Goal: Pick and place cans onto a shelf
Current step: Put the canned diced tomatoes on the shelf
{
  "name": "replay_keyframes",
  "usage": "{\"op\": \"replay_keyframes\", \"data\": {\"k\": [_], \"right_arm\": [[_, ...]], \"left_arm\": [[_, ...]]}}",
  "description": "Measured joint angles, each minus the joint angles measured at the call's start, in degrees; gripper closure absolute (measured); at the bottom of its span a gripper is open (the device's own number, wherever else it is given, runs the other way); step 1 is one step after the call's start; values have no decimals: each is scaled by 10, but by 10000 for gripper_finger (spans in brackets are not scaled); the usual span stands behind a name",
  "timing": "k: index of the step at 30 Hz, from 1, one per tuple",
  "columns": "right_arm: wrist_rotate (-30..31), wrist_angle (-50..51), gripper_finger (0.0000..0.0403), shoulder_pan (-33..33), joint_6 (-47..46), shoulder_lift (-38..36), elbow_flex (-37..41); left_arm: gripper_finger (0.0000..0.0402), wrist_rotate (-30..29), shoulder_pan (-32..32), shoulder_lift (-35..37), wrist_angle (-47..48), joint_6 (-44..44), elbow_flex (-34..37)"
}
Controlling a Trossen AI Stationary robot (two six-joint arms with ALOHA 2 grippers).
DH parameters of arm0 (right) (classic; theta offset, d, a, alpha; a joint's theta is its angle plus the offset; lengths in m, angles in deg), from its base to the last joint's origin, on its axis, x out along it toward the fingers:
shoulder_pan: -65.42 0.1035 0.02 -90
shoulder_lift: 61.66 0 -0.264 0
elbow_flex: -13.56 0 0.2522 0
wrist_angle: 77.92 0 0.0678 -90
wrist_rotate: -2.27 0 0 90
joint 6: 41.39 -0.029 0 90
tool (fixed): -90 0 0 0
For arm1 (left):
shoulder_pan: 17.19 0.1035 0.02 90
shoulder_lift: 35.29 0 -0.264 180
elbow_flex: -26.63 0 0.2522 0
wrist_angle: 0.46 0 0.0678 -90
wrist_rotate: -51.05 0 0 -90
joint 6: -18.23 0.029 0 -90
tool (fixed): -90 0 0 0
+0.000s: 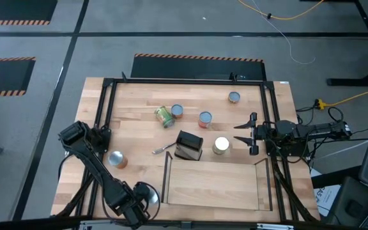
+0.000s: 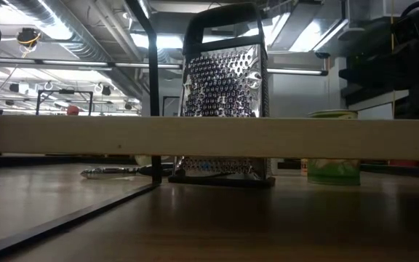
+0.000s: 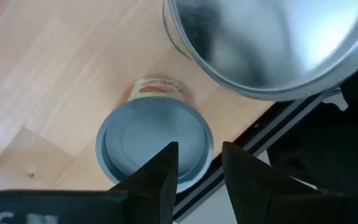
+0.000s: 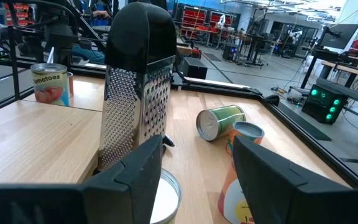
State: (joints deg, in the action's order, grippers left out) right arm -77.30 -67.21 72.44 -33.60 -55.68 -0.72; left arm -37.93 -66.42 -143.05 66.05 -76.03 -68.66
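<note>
desk: pale wood desk (image 1: pixel 139 128) inside a black frame, grey floor beyond; the shelf (image 1: pixel 213 185) sits at its near edge with nothing on it.
landmark: a box grater (image 1: pixel 188 145) stands mid-desk, just past the shelf's back edge.
cans: one bright-topped can (image 1: pixel 221 145) upright just right of the grater; a red-orange one (image 1: pixel 205 119) and a pale-blue-topped one (image 1: pixel 177 111) beyond it; a green can (image 1: pixel 164 117) on its side there; one (image 1: pixel 234 97) farther off; another (image 1: pixel 117 159) well left of the grater.
key relation: right pincer (image 1: pixel 246 133) is level with the grater, the bright-topped can between them, axis upright.
right pincer: fingers apart, empty, arm reaching in flat from the right.
left pincer: (image 3: pixel 197 171) fingers slightly apart, empty, above another, blue-topped can by the near edge, arm folded at the near-left corner.
</note>
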Motion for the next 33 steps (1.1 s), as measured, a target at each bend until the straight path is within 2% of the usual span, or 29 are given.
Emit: {"op": "replay_keyframes", "data": {"k": [23,26,33], "right_arm": [[0,0,203,0,2,0,0],[0,-1,203,0,2,0,0],[0,-1,203,0,0,0,0]], "left_arm": [[285,2,-10,-32,-1,4,-2],[297,1,-10,-32,2,5,-2],[354,1,-10,-32,2,5,-1]]}}
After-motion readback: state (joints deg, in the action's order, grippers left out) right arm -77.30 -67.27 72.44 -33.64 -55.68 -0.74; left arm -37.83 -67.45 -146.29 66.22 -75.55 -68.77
